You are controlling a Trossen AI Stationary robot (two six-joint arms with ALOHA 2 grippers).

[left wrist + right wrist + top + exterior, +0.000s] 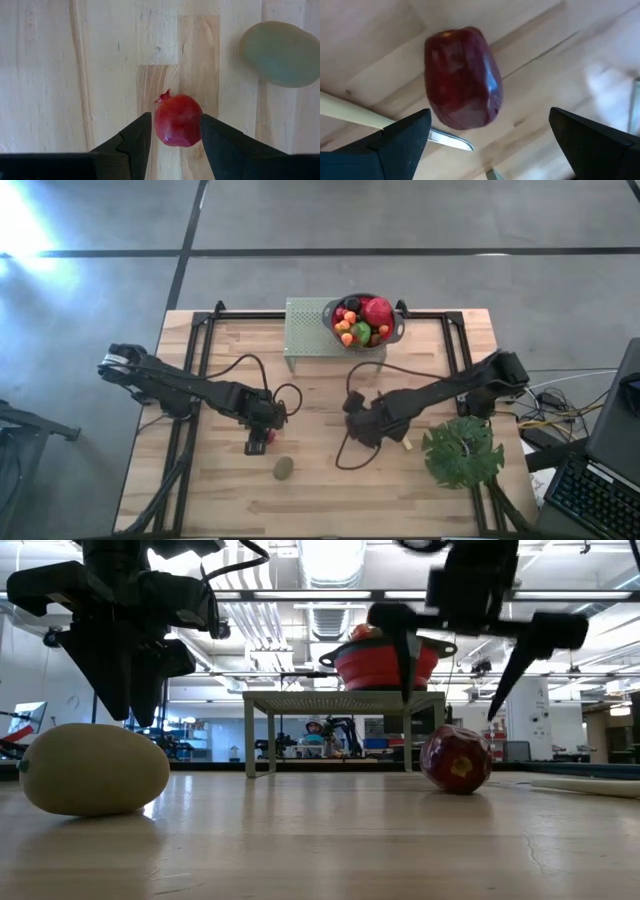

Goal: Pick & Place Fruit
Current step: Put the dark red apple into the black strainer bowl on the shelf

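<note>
Left gripper [258,442] first: I hold it low over the left half of the wooden table [320,490], its two fingers [137,137] partway closed and empty above a small red fruit [177,120] with a pointed crown. That fruit sits on the wood. Near it, toward the table's front edge, a kiwi [284,469] lies alone. At the back middle, a bowl [392,332] heaped with fruit stands on a green perforated stand [305,330]. Right of centre, my right gripper [490,117] hangs with its fingers spread as wide as they go, holding nothing, above a dark maroon fruit [462,77] that rests on the table, touching a pale-handled knife [350,112]. Farthest right lies a big green leaf [462,452].
</note>
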